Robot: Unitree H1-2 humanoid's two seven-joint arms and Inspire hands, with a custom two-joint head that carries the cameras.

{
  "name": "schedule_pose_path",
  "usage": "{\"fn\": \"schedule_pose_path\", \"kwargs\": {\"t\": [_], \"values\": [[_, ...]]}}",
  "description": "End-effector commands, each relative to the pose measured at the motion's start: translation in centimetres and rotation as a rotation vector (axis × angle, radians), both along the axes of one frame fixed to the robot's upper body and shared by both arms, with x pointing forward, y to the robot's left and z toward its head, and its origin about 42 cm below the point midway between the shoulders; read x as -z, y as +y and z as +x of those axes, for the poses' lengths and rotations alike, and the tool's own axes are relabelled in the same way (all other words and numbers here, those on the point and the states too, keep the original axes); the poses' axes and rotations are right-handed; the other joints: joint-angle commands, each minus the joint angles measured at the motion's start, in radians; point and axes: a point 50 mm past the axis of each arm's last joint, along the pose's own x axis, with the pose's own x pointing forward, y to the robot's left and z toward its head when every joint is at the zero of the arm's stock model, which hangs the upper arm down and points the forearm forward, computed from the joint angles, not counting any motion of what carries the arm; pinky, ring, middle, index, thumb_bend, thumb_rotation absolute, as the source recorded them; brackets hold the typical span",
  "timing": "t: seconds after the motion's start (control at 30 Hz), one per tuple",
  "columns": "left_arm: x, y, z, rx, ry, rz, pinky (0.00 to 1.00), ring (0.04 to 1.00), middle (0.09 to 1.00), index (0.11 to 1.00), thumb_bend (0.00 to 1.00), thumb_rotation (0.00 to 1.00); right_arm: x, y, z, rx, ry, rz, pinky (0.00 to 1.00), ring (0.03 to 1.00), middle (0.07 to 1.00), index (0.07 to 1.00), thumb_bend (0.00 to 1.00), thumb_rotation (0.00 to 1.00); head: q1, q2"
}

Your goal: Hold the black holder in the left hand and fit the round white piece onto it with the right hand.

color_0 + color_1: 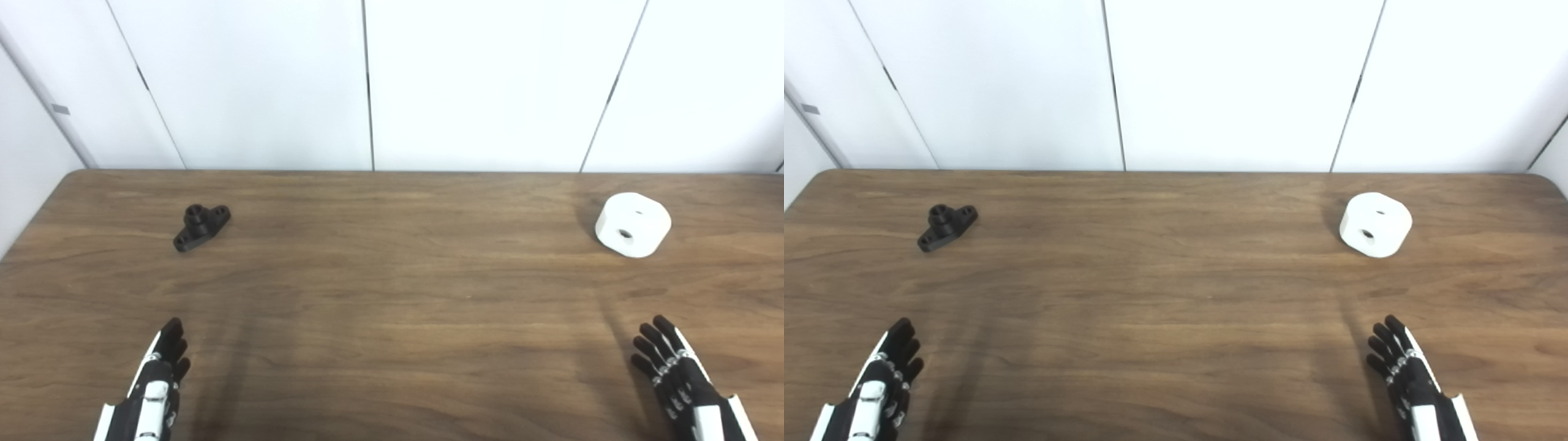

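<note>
The black holder (pixel 201 226) lies on the wooden table (pixel 392 306) at the far left, a small bracket with a raised tube in its middle. At the far right rests the round white piece (pixel 633 224), a thick disc with a dark hole in its side and another on top. My left hand (pixel 156 386) hovers open at the bottom left, well short of the holder, fingers stretched forward and holding nothing. Open too, my right hand (pixel 677 373) is at the bottom right, fingers spread, a good way in front of the white piece.
White wall panels (pixel 367 86) stand right behind the table's far edge. The table's rounded left corner (pixel 67 177) shows at the upper left. Bare wood lies between the two parts and between the hands.
</note>
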Motion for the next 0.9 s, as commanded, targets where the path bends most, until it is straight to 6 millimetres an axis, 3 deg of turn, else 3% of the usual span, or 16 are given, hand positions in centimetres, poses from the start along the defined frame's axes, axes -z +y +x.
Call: {"fn": "schedule_pose_path", "kwargs": {"t": [0.0,0.33,0.5,0.7,0.87], "values": [[-0.5,-0.3,-0.2,0.01,-0.044,0.02,0.98,0.994,0.989,0.964,0.41,0.81,-0.5,-0.7,-0.2,0.005,-0.043,-0.013,0.9,0.92,0.935,0.957,0.62,1.0,0.021,-0.012],[0.5,-1.4,-0.3,0.011,-0.045,0.007,0.93,0.958,0.966,0.946,0.37,0.74,0.7,-1.6,-0.1,-0.015,-0.042,-0.002,0.99,0.964,0.971,0.982,0.64,1.0,0.139,-0.092],[0.6,-1.7,-0.1,0.007,-0.039,0.015,0.9,0.943,0.956,0.935,0.33,0.69,1.1,-1.7,-0.2,0.004,-0.019,-0.007,0.98,0.957,0.967,0.98,0.53,1.0,0.157,-0.115],[0.9,-1.9,0.1,0.009,-0.032,0.025,0.87,0.926,0.942,0.928,0.33,0.65,1.6,-1.9,-0.1,0.001,-0.012,-0.011,1.0,0.976,0.982,0.995,0.55,1.0,0.171,-0.143],[1.3,-2.2,0.3,-0.002,-0.024,0.032,0.85,0.918,0.928,0.916,0.32,0.62,2.1,-2.0,0.0,0.004,-0.002,-0.017,1.0,0.979,0.983,1.0,0.55,1.0,0.195,-0.189]]}}
